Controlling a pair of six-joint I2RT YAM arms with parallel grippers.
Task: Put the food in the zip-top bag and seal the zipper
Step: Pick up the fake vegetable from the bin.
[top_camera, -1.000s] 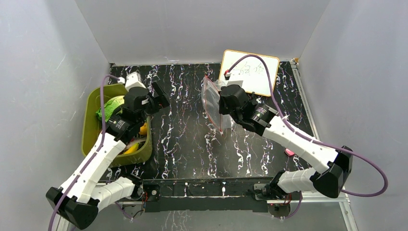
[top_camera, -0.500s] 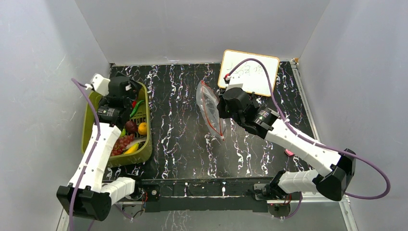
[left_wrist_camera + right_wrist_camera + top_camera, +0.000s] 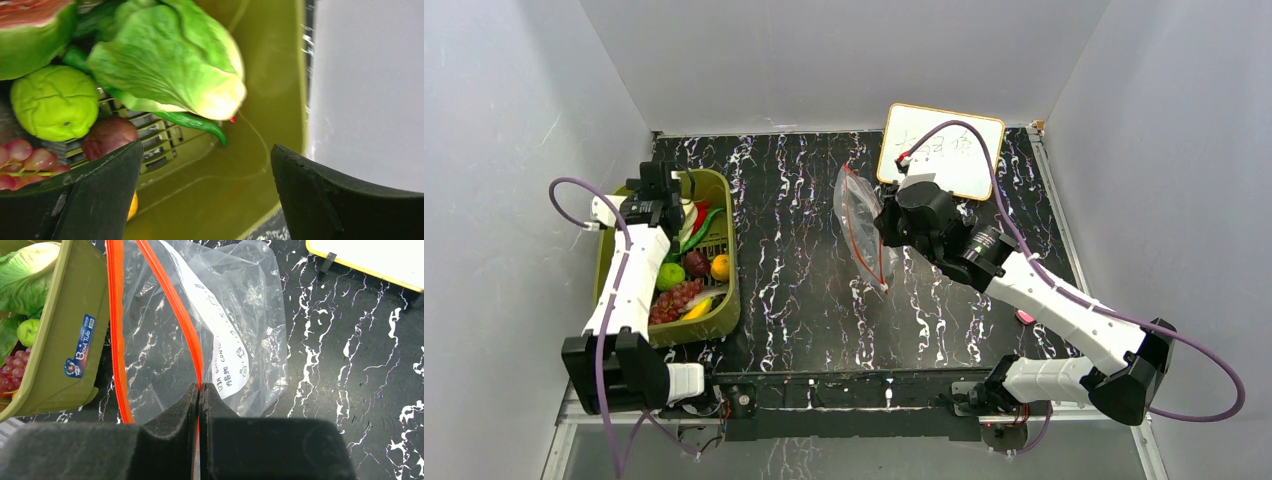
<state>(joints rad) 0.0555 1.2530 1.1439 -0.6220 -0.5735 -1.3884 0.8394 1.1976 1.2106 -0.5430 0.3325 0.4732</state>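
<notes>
Left gripper [image 3: 207,185], spread wide, is being swung back over the cabbage [image 3: 170,60]; bag [image 3: 240,310] is being pinched by the right gripper [image 3: 200,392], so a pickup's probably next.

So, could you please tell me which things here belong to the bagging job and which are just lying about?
Job: zip-top bag, zipper, cabbage, grapes, orange, green basket.
Lying about: whiteboard, small pink item.
</notes>
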